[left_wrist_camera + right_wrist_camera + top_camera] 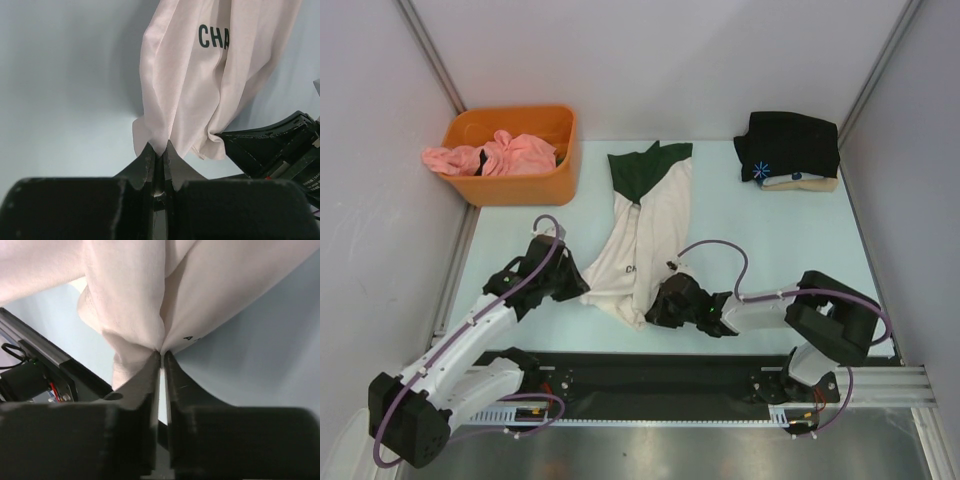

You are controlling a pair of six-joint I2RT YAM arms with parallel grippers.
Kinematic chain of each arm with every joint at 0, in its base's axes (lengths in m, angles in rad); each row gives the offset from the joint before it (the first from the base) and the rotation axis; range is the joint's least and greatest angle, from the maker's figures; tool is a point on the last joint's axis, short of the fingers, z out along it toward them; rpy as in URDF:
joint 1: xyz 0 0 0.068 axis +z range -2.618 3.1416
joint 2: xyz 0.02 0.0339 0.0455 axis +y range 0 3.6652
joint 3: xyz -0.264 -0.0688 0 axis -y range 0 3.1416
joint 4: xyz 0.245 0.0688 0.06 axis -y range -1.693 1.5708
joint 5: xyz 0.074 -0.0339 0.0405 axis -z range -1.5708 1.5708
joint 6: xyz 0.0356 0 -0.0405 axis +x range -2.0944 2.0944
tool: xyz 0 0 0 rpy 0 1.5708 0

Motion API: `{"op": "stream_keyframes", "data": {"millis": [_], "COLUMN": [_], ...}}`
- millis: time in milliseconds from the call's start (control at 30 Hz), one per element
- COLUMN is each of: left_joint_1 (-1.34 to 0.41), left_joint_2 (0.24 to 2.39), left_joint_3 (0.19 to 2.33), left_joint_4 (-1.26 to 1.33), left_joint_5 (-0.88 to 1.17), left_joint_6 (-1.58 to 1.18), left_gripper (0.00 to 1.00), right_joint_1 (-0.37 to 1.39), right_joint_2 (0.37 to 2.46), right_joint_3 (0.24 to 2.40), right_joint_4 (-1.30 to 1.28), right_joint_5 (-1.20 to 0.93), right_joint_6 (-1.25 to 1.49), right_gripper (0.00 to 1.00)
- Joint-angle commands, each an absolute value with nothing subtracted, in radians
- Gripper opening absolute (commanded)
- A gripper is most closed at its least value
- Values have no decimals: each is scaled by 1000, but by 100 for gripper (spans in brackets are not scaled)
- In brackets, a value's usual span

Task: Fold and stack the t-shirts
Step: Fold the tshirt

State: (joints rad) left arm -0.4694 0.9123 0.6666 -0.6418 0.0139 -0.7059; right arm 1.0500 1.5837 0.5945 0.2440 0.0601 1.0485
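A cream t-shirt (642,238) with dark green collar and sleeves lies lengthwise in the middle of the table, bunched narrow, its hem toward me. My left gripper (582,285) is shut on the hem's left corner; the cream cloth (175,90) is pinched at my left gripper's (159,150) tips. My right gripper (658,306) is shut on the hem's right corner, the cream cloth (135,305) gathering into my right gripper's (161,356) tips. A folded black t-shirt (788,146) with a blue mark lies on a beige one (812,183) at the back right.
An orange bin (520,186) at the back left holds pink shirts (492,155). Grey walls close in both sides. A black rail (650,375) runs along the near edge by the arm bases. The right gripper's black body (280,145) shows in the left wrist view.
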Motion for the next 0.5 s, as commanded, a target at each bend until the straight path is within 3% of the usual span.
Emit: {"op": "stream_keyframes", "data": {"millis": [0,133,333,467], "left_joint_1": [-472,-472,-524,-693], "left_joint_2": [910,914,1021,1149], "left_joint_3": [670,713,882,969], "left_joint_4": [-621,-650,-767,-793], "left_joint_5": [31,3,-61,-109], "left_joint_6": [-687,-651,-519,-509], "left_gripper": [8,8,6,4], "right_joint_1": [1057,1063,1103,1104], "right_joint_2": [1609,1484,1251,1200], "right_joint_3": [580,595,705,750], "right_joint_4": [244,96,-383,-599], "right_joint_5": [60,126,198,187], "right_joint_6": [1049,1014,894,848], "right_gripper": [0,0,0,0]}}
